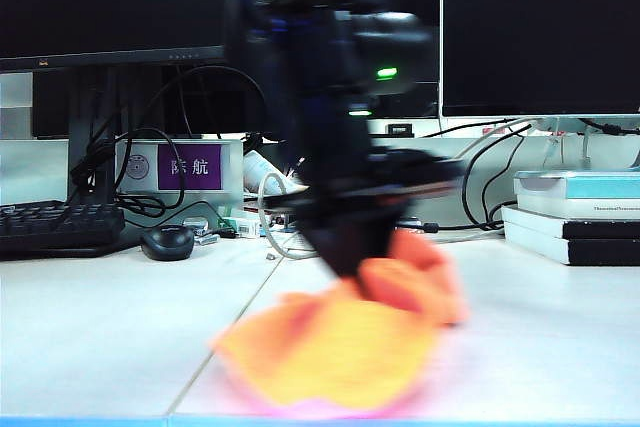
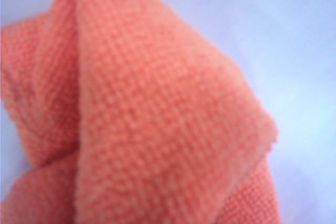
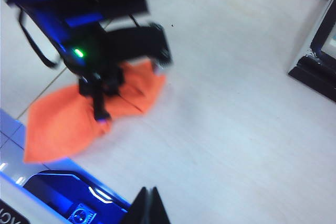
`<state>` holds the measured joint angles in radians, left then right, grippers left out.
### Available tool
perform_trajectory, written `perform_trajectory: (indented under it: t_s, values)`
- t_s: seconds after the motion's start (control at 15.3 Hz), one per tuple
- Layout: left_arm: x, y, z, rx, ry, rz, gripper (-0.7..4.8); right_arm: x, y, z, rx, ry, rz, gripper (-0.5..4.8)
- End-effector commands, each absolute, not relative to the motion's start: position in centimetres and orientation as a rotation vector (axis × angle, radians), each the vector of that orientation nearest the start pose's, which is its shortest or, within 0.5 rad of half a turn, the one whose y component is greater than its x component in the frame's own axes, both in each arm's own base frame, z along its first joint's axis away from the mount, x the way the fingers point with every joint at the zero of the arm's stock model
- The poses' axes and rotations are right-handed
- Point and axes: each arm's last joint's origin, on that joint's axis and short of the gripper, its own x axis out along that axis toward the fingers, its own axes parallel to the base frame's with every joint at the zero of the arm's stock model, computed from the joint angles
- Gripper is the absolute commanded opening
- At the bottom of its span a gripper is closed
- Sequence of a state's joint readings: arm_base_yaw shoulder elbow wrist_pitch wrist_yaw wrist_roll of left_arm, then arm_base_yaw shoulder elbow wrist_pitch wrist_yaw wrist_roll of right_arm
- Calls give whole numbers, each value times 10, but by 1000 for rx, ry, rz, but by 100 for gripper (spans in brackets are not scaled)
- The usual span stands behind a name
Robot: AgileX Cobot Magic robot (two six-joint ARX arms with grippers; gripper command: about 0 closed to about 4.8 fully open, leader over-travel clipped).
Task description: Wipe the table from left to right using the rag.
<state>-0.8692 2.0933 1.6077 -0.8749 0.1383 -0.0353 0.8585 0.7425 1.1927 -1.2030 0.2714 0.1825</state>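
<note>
The bright orange rag lies bunched on the white table near its front edge, about the middle of the exterior view. The blurred dark left arm comes down onto it, and my left gripper is buried in the rag's raised fold, shut on it. Orange cloth fills the left wrist view and hides the jaws, with bare table behind. From above, the right wrist view shows the rag spread under the left gripper. My right gripper hangs shut and empty above the table, away from the rag.
At the back left are a black keyboard, a black mouse and a box with a purple label. Cables and stacked flat boxes sit at the back right. Dark monitors stand behind. The light blue edge runs along the front.
</note>
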Motion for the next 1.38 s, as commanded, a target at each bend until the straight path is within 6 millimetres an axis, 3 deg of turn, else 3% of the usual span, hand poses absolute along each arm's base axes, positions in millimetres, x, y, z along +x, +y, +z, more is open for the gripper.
perform_trajectory:
  t_s: [0.07,0.33,0.98,1.38]
  values:
    - [266,-347,174,465,1301,-877,-5,64,61,380,-235,680,478,-1]
    - [269,-372,172,426,1300,-916,-5,62,56,377,-232,698,385,-1]
    - [254,-417,157,441,1276,-1005,-5,61,54,377,-231,699,384,-1]
    - [250,-448,159,398,1226,-1056,-5,60,54,377,-232,700,385,-1]
